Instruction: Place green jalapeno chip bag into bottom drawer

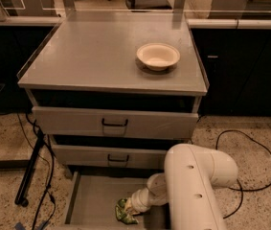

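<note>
- The gripper point(129, 208) is down low inside the open bottom drawer point(89, 200), at the end of the white arm point(195, 181) that bends in from the right.
- It sits right on the bag point(123, 216), touching its upper right edge. From here I cannot tell whether it is clamped on the bag or loose of it.
- The bag is a crumpled green thing with a pale patch, lying on the drawer floor near the middle, a little toward the front.
- The rest of the drawer floor to the left of the bag is flat and grey, with a low wall along the left side.
- The arm's thick elbow hides the right part of the drawer.
- Above it, the middle drawer point(77, 155) and the top drawer point(68, 121) are both pushed in, each with a black handle at the centre.
- On the grey cabinet top point(92, 56) stands a cream bowl point(158, 56), upright, toward the right.
- A black cable point(262, 183) loops on the speckled floor to the right of the arm.
- A black stand leg point(29, 174) leans beside the cabinet on the left, with thin wires trailing near it.
</note>
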Robot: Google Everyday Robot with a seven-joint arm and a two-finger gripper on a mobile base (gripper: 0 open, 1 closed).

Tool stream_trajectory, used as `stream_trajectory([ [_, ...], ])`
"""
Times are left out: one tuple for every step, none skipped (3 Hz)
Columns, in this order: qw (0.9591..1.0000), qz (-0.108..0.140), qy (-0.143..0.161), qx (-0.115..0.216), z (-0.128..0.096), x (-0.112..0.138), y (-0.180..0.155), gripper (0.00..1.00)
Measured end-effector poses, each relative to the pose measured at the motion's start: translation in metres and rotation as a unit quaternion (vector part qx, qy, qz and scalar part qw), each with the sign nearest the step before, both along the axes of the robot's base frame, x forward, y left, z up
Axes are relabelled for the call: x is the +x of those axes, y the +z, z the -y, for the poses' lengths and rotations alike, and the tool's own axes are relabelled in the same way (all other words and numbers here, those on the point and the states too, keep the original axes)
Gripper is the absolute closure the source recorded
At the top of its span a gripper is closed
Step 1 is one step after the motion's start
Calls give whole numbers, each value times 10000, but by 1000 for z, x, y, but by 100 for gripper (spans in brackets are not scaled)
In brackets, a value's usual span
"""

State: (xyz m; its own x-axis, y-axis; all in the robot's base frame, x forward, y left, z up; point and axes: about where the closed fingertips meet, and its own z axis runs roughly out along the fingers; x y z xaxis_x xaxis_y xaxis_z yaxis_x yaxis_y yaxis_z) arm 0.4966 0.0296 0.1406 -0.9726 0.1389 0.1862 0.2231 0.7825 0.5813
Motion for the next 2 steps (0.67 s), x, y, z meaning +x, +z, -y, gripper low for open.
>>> stream_trajectory([
  [9997, -227, -98, -82, 7, -17, -23, 100],
  [9996, -231, -99, -83, 7, -18, -20, 75],
])
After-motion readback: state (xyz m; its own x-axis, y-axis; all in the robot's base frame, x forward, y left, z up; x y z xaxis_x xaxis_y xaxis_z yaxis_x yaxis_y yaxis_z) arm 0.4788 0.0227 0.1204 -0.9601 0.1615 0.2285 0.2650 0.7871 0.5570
